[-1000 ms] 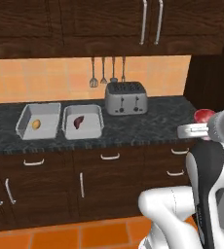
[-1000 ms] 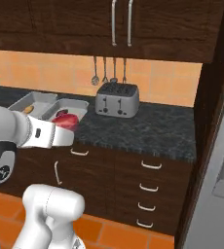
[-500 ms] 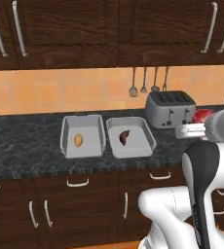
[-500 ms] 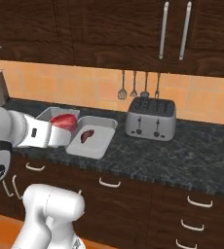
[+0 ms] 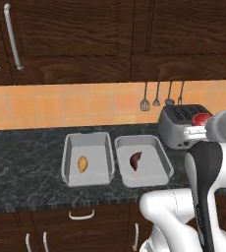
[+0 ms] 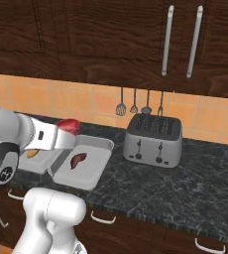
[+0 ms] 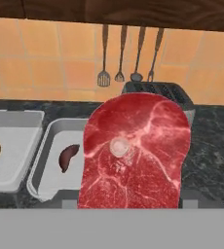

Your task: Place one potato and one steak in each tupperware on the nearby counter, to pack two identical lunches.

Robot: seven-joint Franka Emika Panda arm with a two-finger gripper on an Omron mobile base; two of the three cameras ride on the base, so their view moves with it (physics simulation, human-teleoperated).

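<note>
Both tupperware tubs open from above; toaster crowds right tub's far corner; bare counter beyond.

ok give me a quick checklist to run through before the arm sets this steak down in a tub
1. Steak held in the gripper: ok.
2. Left tupperware holds a potato, no steak yet: ok as target.
3. Right tupperware already holds a dark red potato, no steak yet: ok as target too.
4. Gripper above the left tub: not ok, it hangs off to the right.
5. Toaster clear of the path: cannot tell.
</note>
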